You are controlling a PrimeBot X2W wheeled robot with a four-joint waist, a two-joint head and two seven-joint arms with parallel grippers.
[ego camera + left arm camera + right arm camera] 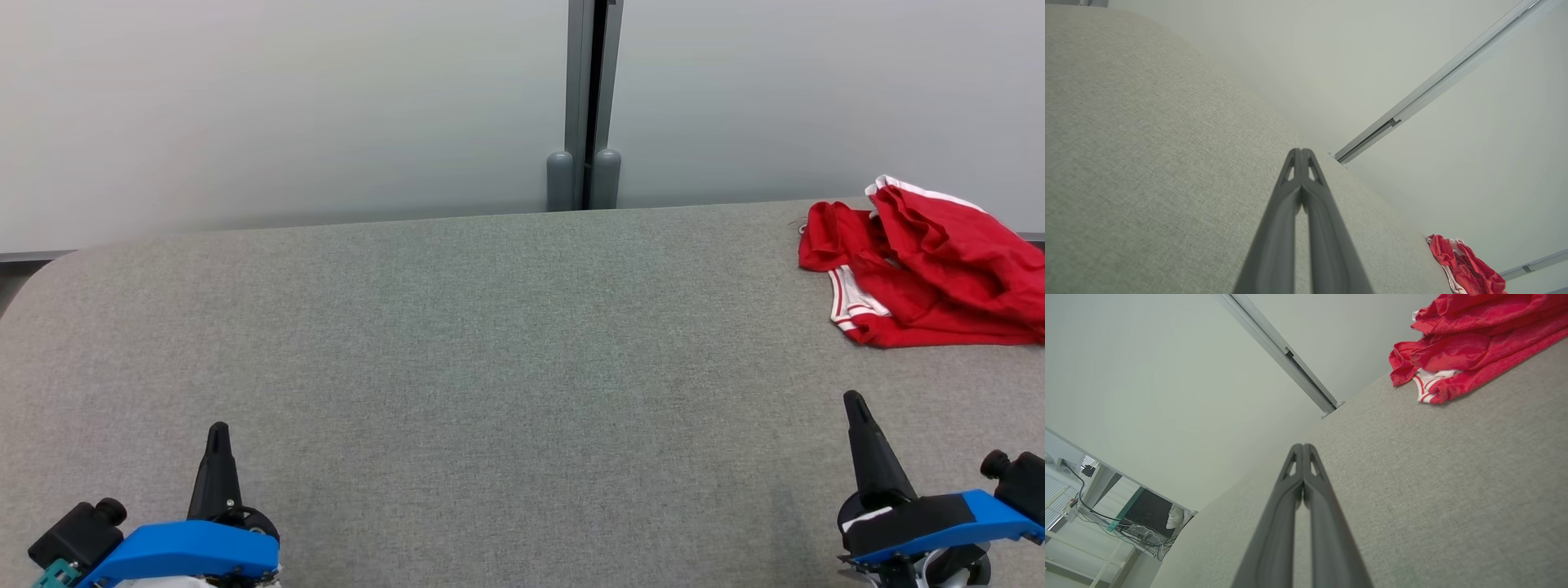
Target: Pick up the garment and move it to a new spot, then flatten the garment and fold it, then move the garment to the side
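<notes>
Head view: red garment bunched at the far right, both grippers closed and empty

Head view puts the red garment point(931, 269) in a crumpled heap on the far right of the grey fabric-covered table point(490, 327), close to the table's far edge and cut off by the right border of the picture. White trim with thin red stripes shows along its near left hem, and a white band runs along its far top edge.

The left gripper point(218, 429) sits at the near left over bare table, its two dark fingers pressed together and holding nothing. The right gripper point(855, 400) sits at the near right, fingers likewise pressed together and empty. It is near the garment but apart from it, on the garment's near side. Both wrist views show the fingertips meeting, with only a thin slit lower down.

Pale wall panels stand behind the table, joined by a grey vertical post point(584, 106) at the middle. In the right wrist view, past the table's left end, a white shoe point(1175, 516) and tangled cables point(1126, 528) lie on the floor.
</notes>
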